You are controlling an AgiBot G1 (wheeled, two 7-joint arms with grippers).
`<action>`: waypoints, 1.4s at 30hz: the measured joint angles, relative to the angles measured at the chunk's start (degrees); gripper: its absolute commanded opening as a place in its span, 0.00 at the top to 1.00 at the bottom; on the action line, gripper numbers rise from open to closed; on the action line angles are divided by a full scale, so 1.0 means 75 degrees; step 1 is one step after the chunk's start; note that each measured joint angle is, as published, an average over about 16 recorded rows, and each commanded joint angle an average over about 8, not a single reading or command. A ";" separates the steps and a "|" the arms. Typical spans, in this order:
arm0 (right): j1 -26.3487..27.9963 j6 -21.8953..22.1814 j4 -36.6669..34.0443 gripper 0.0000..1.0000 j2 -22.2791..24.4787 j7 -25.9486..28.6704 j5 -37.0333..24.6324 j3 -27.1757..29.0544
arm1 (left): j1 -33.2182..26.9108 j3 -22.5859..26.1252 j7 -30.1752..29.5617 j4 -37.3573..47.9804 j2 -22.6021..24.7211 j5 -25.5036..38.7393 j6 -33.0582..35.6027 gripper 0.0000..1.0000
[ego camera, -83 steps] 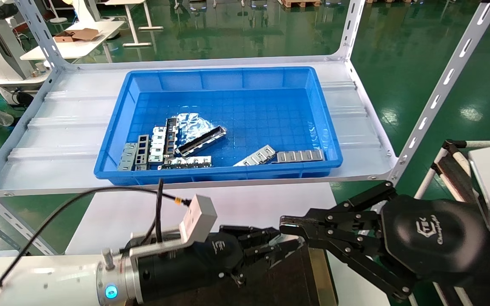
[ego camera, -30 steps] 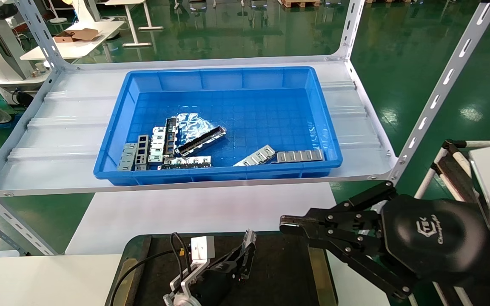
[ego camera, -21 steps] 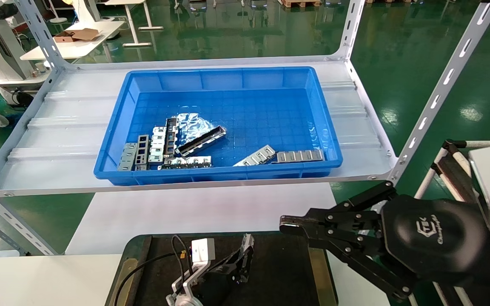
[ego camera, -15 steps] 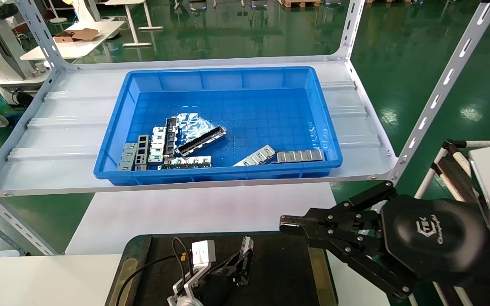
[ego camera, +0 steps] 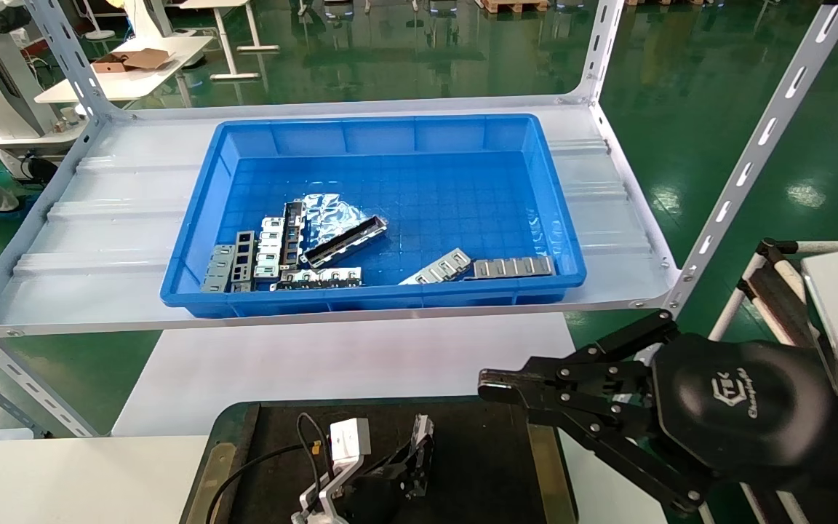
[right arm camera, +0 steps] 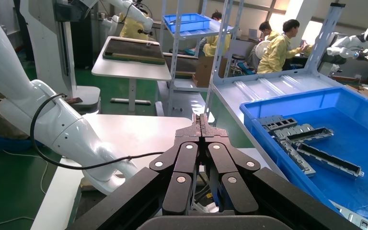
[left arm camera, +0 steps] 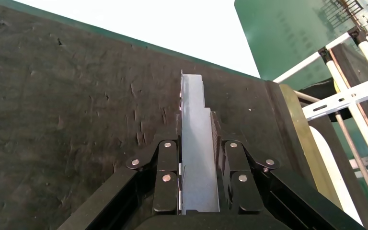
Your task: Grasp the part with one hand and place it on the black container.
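Note:
My left gripper [ego camera: 412, 455] is low over the black container [ego camera: 477, 466] at the bottom of the head view. It is shut on the part [left arm camera: 194, 143], a slim grey metal bar held lengthwise between the fingers [left arm camera: 165, 167]. The bar's free end [ego camera: 423, 424] points away from me and sits close above the tray's dark floor [left arm camera: 76, 120]; whether it touches I cannot tell. My right gripper [ego camera: 492, 386] hangs shut and empty above the tray's right side, and in its own wrist view [right arm camera: 200, 120] the tips meet.
A big blue bin [ego camera: 372, 211] on the white shelf [ego camera: 99, 218] holds several flat silver strips and a trough-shaped bar [ego camera: 342, 240]. A brass strip [ego camera: 546, 466] runs along the tray's right edge. White tabletop [ego camera: 339, 360] lies between shelf and tray.
The left arm dropped from in front of the right gripper down onto the tray, carrying the bar. In the last second it has sunk a little lower. The right arm has not moved.

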 measured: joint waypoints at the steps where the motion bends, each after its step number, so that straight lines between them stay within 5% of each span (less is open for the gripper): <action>1: 0.0000 0.0000 0.0000 0.55 0.0000 0.0000 0.0000 0.0000 | -0.0005 0.0028 -0.0017 -0.0001 0.0000 -0.0005 -0.0022 0.79; 6: 0.0001 0.0001 0.0000 0.05 0.0001 -0.0001 0.0002 -0.0002 | -0.0033 0.0150 -0.0097 -0.0005 -0.0002 -0.0004 -0.0116 0.20; 9: 0.0001 0.0002 0.0000 0.00 0.0001 -0.0002 0.0002 -0.0004 | -0.0050 0.0209 -0.0144 -0.0006 -0.0004 0.0015 -0.0163 0.00; 30: 0.0003 0.0005 0.0000 0.00 0.0005 -0.0006 0.0008 -0.0012 | -0.0045 0.0120 -0.0228 -0.0146 -0.0089 0.0510 -0.0011 0.00; 42: 0.0004 0.0007 0.0000 0.00 0.0007 -0.0008 0.0011 -0.0017 | 0.0031 -0.0551 0.0488 -0.0228 -0.0510 0.0947 0.1659 0.00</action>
